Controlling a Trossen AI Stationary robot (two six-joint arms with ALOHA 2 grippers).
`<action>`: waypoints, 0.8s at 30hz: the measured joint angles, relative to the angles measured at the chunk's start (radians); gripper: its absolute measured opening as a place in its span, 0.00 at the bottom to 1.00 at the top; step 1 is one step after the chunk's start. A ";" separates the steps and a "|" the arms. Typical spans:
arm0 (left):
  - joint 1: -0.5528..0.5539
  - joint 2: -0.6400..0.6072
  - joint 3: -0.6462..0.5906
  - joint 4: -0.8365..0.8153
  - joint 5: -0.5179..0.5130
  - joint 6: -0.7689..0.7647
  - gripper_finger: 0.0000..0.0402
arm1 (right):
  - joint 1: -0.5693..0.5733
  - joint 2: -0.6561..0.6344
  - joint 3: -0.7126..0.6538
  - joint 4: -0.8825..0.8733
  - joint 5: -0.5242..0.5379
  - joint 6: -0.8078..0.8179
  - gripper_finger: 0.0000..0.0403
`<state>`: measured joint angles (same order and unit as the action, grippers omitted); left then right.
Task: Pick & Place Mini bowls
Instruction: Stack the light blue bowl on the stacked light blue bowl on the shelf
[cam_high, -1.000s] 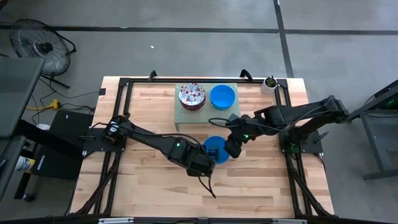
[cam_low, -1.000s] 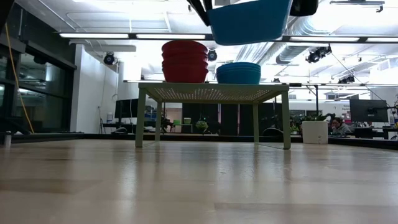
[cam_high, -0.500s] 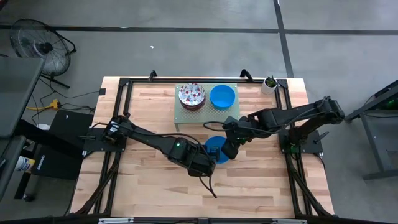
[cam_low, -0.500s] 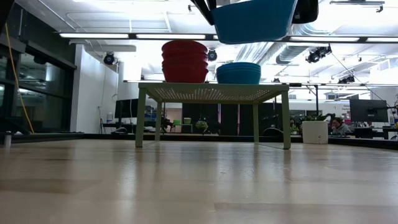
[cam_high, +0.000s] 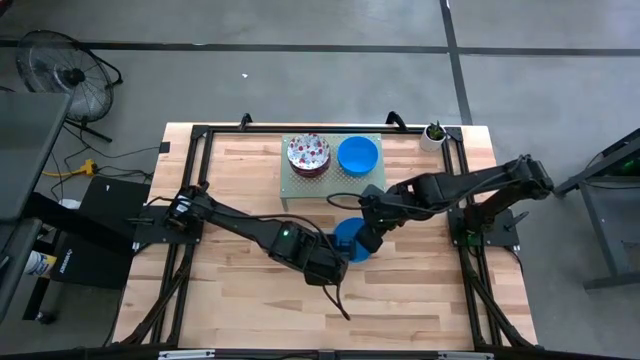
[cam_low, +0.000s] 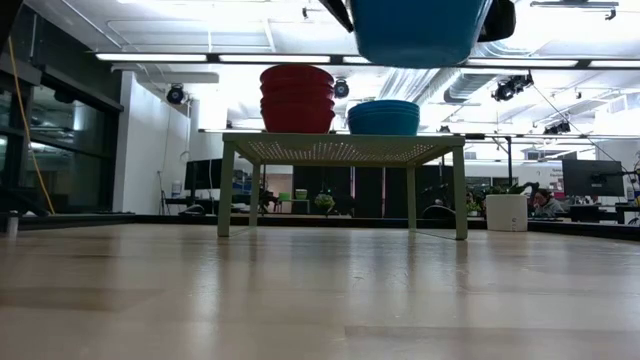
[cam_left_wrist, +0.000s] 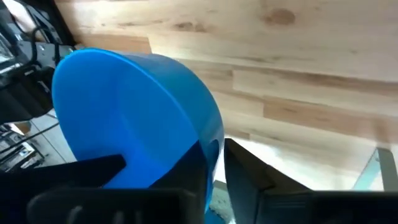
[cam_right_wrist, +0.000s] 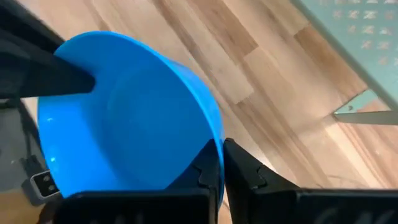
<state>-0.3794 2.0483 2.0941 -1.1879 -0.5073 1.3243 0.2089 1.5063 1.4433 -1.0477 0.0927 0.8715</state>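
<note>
A plain blue mini bowl (cam_high: 349, 238) hangs high above the table's middle; in the low view it sits at the top edge (cam_low: 420, 32). My left gripper (cam_high: 338, 256) reaches it from the near left and my right gripper (cam_high: 366, 240) from the right; the right is shut on its rim, the left is starting to open. Behind it, a pale green perforated stand (cam_high: 322, 185) carries a stack of floral mini bowls (cam_high: 308, 153) and a stack of blue mini bowls (cam_high: 357, 154), each resting on its base. My left gripper has the blue bowl's rim (cam_left_wrist: 215, 138) between its fingers, one finger inside the bowl and one (cam_left_wrist: 252, 177) outside the wall. The bowl is lifted clear of the table, mouth up. My right gripper pinches the rim (cam_right_wrist: 217, 144) on the opposite side, one finger inside the wall and one (cam_right_wrist: 247, 169) outside. It comes in from the table's right, slanting down. The bowl hangs clear of the table.
A small potted plant (cam_high: 434, 132) stands at the far right corner. Black frame rails (cam_high: 200, 160) run along the table's edges. Bare wood (cam_high: 400, 300) lies near the front edge and under the raised bowl.
My right gripper has moved a little down and closed on the blue bowl's rim. The bowl, still high above the table, has shifted slightly toward the right edge and tipped from a slant to nearly level.
</note>
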 joint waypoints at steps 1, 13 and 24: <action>0.000 0.000 0.000 0.006 0.009 0.000 0.13 | -0.001 0.000 0.000 0.003 -0.005 -0.005 0.00; 0.000 0.000 -0.002 -0.043 -0.005 -0.079 0.53 | -0.007 -0.002 -0.027 -0.009 -0.020 -0.026 0.00; 0.009 -0.010 -0.002 -0.140 -0.095 -0.273 0.50 | -0.041 -0.003 -0.066 -0.014 -0.020 -0.025 0.00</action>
<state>-0.3706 2.0384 2.0922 -1.3281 -0.6018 1.0515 0.1681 1.5036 1.3773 -1.0618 0.0723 0.8467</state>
